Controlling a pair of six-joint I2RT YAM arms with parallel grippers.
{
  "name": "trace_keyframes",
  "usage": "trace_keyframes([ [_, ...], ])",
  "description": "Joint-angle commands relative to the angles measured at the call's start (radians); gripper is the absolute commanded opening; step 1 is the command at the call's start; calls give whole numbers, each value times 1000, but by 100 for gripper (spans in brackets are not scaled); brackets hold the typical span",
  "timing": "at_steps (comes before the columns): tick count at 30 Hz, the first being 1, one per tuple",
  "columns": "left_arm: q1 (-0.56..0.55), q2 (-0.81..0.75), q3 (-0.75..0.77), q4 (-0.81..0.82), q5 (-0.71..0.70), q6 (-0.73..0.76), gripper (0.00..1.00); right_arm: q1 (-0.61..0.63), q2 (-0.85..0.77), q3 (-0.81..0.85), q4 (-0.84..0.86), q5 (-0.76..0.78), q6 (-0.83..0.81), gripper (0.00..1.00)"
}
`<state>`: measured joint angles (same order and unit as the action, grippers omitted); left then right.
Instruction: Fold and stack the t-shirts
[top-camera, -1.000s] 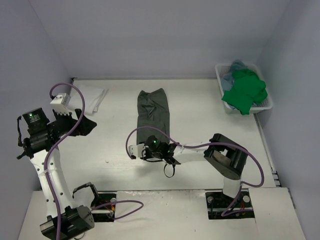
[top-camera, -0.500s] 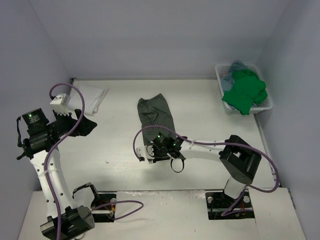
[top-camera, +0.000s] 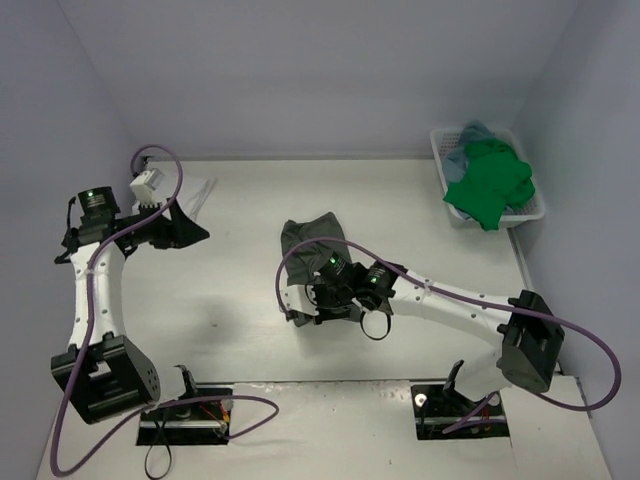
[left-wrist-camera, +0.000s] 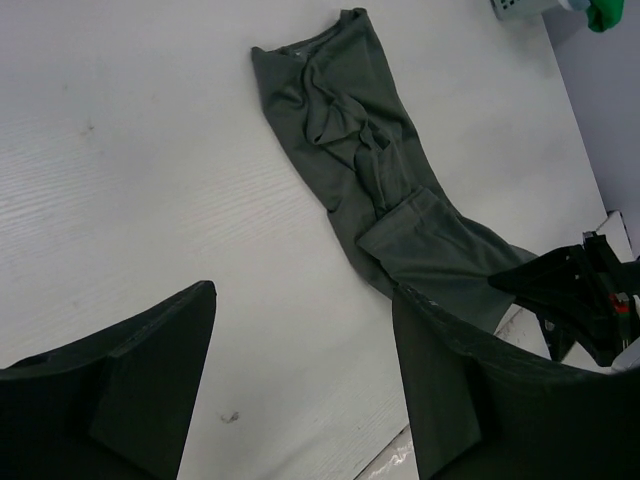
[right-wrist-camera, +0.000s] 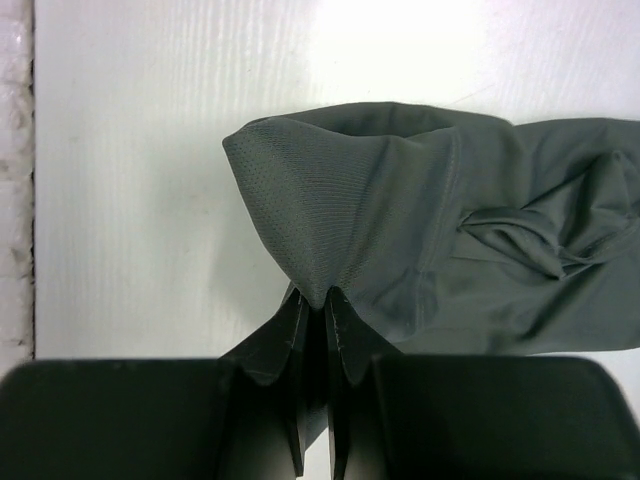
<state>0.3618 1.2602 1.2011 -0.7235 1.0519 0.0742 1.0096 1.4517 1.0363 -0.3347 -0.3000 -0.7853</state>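
Grey cloth is pinched between the fingers (right-wrist-camera: 290, 345) of the right gripper (right-wrist-camera: 312, 296). The jaws stand almost together on a raised fold at the near end of the dark grey t-shirt (right-wrist-camera: 440, 230). That end is lifted off the table (right-wrist-camera: 150, 150) into a small peak. The rest of the shirt lies as a narrow, wrinkled strip running away toward the table's middle.

The left gripper (left-wrist-camera: 300, 345) hangs over the left part of the table with its jaws wide apart. It holds nothing and is well apart from the shirt.

Step in hand, as judged: the shirt appears already folded lengthwise, and its near end is gripped for the crosswise fold. The next move calls for carrying the held end over toward the far end without dragging the lower layer, then releasing it squarely.

A white t-shirt (top-camera: 192, 190) lies at the far left. A green t-shirt (top-camera: 490, 185) and a teal-blue t-shirt (top-camera: 472, 133) sit in the basket (top-camera: 438, 150) at the far right.

Limits of view:
- From above, the right wrist and its cable cover the grip point.
- The number of layers in the pinch cannot be told.
- The left arm partly hides the white shirt.
- Whatever lies under the green shirt is hidden.
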Motion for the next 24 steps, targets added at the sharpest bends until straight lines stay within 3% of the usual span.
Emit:
trace_keyframes([
  [1,-96,14,71,110,14,-2,65,7,-43,57,-82,-33,-17,0],
  [6,-216,113,127,105,-33,45,65,-8,-36,100,-99,-33,-55,0],
  [10,-320,169,135,211,-15,21,55,-26,-14,143,-102,-50,-60,0],
  [14,-421,269,123,392,-18,-37,33,-42,2,169,-102,-60,-57,0],
  [17,-481,418,199,398,12,-62,17,-58,10,176,-102,-68,-54,0],
  [21,-549,602,327,342,79,-59,4,-85,22,173,-102,-85,-55,0],
  [24,-599,680,357,374,94,-63,0,-103,30,168,-102,-96,-60,0],
])
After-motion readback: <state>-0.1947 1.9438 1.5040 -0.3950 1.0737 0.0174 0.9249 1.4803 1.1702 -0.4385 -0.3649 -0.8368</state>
